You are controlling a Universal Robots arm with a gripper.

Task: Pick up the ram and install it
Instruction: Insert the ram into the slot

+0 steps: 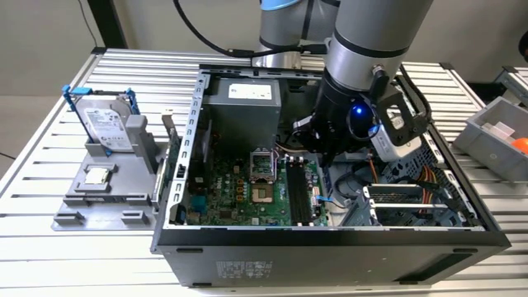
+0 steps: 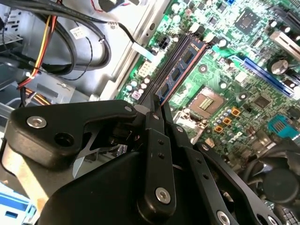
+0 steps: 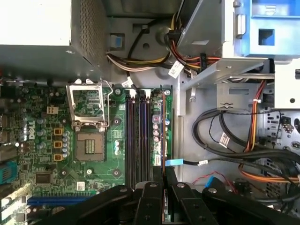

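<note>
The ram [image 2: 183, 63] is a long thin blue board with black chips, standing on edge over the black memory slots [image 3: 138, 136] near the motherboard's case-side edge. In the first wrist view I see the ram [image 3: 162, 140] edge-on as a thin dark line. My gripper [image 2: 157, 108] is shut on the ram's middle, with its black fingers [image 3: 171, 180] pressed to both faces. Whether the stick sits in a slot I cannot tell. In the exterior view the arm's wrist [image 1: 355, 117] reaches down into the open computer case [image 1: 330, 238], above the slots [image 1: 298, 192].
A CPU socket [image 3: 89, 126] lies beside the slots, and a grey power supply [image 1: 247, 105] sits behind it. Bundled cables [image 3: 225, 140] and drive bays crowd the other side. At the exterior view's left, a hard drive with blue handles [image 1: 107, 127] stands on a grey fixture [image 1: 99, 198].
</note>
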